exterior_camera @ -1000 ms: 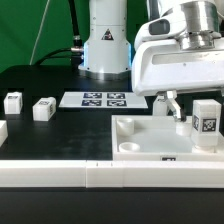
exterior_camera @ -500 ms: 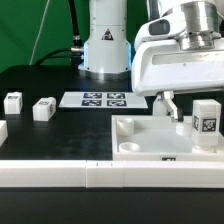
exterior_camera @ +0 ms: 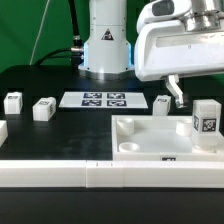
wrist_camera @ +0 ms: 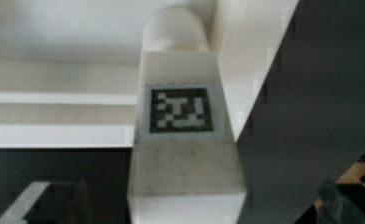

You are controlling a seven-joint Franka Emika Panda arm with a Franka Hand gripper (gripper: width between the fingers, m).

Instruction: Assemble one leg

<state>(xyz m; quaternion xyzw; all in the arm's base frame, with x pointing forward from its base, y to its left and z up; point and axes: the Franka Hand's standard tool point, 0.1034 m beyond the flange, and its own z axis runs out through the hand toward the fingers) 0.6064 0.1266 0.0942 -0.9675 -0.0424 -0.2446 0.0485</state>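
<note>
1. Find the gripper (exterior_camera: 181,100) in the upper right of the exterior view, higher and further right than a second ago. Only one light grey finger (exterior_camera: 177,90) shows beneath the white body.
2. The claw stands apart; nothing visibly clamped.
3. Locate the leg (exterior_camera: 206,122) upright at the right edge of frame, tag toward the camera, at the right end of the large white piece (exterior_camera: 140,132). Same spot as before, and clear of the finger.
4. Spot a small spare leg (exterior_camera: 162,103) just behind the large white piece, plainer now with the finger lifted off that patch.
5. In the wrist view, see a tagged post (wrist_camera: 182,150) filling centre frame, close and upright; probably the same leg.
6. Log the two left-hand legs (exterior_camera: 43,108) and the marker board (exterior_camera: 100,99) as unmoved.
7. Read as: placement probably done and retreat under way. Cannot check seating in the corner hole from here.
</note>
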